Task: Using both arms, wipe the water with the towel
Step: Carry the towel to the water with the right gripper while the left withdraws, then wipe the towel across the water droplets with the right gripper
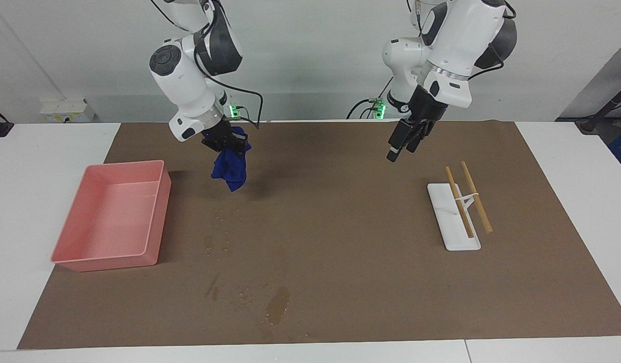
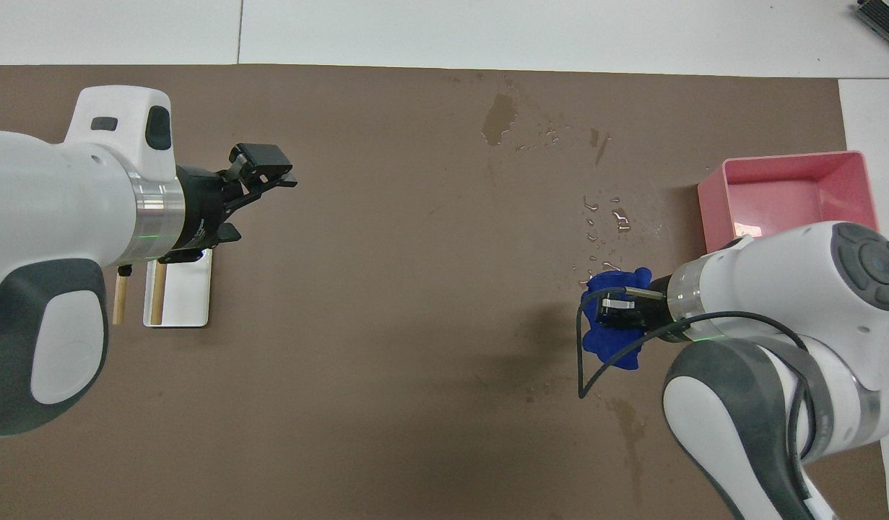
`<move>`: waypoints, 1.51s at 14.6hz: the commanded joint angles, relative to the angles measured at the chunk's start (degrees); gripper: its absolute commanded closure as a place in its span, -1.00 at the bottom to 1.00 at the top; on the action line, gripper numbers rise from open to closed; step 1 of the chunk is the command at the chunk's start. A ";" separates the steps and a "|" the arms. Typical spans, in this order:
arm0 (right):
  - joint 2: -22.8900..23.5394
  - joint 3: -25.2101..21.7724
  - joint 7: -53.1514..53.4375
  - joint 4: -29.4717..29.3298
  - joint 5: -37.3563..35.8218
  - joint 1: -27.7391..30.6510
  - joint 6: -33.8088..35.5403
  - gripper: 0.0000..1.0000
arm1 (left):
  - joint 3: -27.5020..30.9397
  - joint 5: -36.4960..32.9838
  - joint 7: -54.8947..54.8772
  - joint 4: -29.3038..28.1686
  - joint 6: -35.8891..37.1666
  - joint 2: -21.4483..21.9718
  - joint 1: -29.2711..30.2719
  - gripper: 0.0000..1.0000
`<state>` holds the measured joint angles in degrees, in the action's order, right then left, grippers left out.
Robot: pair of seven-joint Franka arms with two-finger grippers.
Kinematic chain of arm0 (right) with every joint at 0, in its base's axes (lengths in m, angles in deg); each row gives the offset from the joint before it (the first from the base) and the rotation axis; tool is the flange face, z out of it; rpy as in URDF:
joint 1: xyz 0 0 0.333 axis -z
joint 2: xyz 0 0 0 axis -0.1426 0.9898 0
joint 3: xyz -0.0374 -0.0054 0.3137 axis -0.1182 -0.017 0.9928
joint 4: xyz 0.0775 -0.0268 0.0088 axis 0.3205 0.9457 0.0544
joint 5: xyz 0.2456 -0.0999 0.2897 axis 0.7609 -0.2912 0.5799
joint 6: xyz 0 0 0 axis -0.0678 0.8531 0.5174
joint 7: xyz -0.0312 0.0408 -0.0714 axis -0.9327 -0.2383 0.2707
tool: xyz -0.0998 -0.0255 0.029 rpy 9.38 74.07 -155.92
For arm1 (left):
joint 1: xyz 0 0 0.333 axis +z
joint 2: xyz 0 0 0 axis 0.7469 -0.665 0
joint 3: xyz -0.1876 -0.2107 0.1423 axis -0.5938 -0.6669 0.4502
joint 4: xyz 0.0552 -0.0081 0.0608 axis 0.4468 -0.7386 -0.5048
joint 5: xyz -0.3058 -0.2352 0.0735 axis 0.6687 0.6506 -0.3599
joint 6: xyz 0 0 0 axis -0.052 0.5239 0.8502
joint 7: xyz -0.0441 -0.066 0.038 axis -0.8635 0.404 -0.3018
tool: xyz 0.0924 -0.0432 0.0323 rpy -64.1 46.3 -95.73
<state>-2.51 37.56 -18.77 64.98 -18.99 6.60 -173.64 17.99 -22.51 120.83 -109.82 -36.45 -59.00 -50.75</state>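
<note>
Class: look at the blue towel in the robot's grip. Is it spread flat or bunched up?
Bunched up. The towel hangs in a crumpled clump from the shut right gripper, in the air above the brown mat, not laid out flat.

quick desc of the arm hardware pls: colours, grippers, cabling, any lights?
Both arms are glossy white shells with dark grey joint caps and a silver ring at the wrist. The left gripper and right gripper are black, two-fingered, with linked outer bars. A thin black cable loops loosely off the right wrist. Green lights glow at both arm bases.
</note>
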 commanded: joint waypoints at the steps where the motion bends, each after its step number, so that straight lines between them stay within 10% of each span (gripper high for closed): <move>1: -1.36 0.69 -4.44 4.74 -0.87 1.77 -1.63 1.00 | 1.75 -4.25 -15.81 2.38 10.38 0.94 1.20 -1.00; 8: 3.39 0.96 -4.62 10.37 -1.49 0.19 -10.24 1.00 | 11.08 -11.81 -50.56 14.94 32.72 -3.18 0.94 -1.00; 22: 10.34 0.96 -17.61 11.08 -1.40 6.85 -27.21 1.00 | 15.39 -8.46 -49.62 13.13 30.89 -0.12 0.24 -1.00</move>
<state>7.50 38.15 -32.19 76.38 -19.13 9.83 -199.78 33.38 -29.31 71.24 -96.02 -5.23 -59.77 -50.06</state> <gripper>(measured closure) 0.811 0.000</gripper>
